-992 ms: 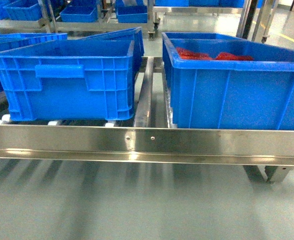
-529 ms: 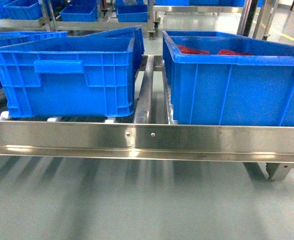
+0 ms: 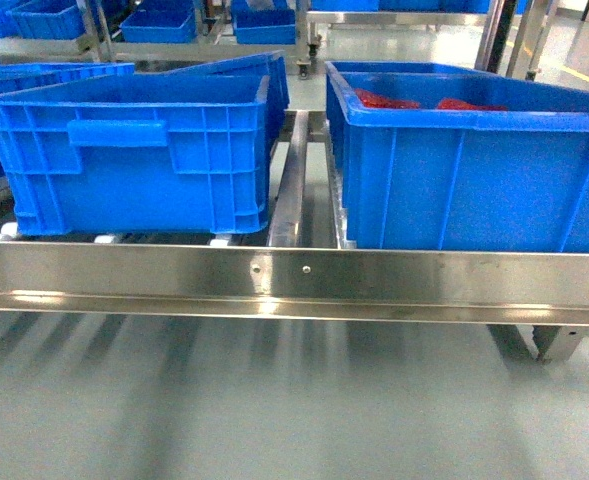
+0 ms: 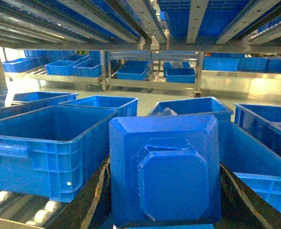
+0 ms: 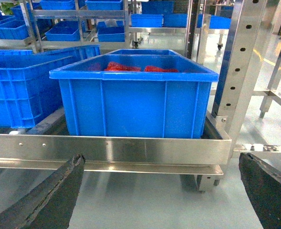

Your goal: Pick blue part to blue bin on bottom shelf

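One step appeared complete: the left gripper [image 4: 164,210] was closed on the blue part [image 4: 165,174], centre-bottom of frame. Release into the blue bin [image 4: 49,143] on the bottom shelf [image 3: 294,280] remained. The right gripper [image 5: 159,200] hung spread, empty.

Red parts [image 3: 414,102] in right-hand crate; grey floor [image 3: 274,410] below

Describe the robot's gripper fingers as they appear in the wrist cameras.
Only the fingers show. The right gripper has two broad, dark, near-black fingers with a rough, worn-looking surface, tapering to blunt tips. The left gripper shows thin dark finger edges either side. No cables or markings are visible; the arms are out of view.
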Controlling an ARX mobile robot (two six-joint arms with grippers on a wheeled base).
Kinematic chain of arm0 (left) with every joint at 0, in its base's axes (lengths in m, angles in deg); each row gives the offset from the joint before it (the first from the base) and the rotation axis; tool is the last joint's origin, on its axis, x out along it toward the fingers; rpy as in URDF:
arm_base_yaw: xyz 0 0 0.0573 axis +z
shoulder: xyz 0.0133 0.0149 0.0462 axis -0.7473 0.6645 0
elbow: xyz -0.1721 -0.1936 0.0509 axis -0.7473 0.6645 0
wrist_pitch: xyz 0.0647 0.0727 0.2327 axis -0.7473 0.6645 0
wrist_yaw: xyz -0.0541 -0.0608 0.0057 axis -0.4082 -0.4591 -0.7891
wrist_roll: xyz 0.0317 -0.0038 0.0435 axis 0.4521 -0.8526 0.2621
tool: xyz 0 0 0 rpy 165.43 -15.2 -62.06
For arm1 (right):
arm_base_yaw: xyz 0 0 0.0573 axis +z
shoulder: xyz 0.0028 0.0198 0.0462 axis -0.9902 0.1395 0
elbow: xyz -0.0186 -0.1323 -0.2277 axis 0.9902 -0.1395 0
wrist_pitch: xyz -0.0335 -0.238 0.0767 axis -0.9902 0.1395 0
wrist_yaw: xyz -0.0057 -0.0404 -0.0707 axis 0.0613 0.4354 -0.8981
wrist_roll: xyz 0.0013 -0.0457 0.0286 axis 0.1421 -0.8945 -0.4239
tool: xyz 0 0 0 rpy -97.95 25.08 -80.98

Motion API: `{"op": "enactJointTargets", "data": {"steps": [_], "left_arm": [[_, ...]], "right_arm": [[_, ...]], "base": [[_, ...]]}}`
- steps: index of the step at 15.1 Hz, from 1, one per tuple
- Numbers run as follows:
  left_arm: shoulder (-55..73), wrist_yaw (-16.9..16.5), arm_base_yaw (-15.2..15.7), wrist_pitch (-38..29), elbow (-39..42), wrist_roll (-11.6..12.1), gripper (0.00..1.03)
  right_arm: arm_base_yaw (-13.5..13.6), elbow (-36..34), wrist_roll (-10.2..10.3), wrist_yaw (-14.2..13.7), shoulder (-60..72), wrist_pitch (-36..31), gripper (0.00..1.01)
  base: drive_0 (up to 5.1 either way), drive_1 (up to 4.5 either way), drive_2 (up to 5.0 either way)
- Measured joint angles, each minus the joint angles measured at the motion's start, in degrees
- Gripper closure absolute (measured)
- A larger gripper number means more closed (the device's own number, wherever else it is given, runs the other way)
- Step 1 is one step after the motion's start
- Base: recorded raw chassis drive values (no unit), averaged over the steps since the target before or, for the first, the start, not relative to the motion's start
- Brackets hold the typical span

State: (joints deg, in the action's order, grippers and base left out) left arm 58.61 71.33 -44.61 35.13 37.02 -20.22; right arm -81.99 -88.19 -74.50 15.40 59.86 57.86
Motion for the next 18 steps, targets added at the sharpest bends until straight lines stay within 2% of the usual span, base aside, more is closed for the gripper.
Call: {"op": "enactJointTargets", "data": {"steps": [4, 18], "left_arm": [[0.02, 0.00, 0.00, 0.00, 0.00, 0.00, 0.58], [0.00, 0.04, 0.09, 0.02, 0.00, 0.00, 0.58]], "right_arm": [[0.00, 0.00, 0.00, 0.00, 0.00, -0.02, 0.03], [0.00, 0.00, 0.00, 0.00, 0.00, -0.07, 0.03]], "base": [[0.0, 0.50, -0.5], [-0.1, 2.86, -3.0]]}}
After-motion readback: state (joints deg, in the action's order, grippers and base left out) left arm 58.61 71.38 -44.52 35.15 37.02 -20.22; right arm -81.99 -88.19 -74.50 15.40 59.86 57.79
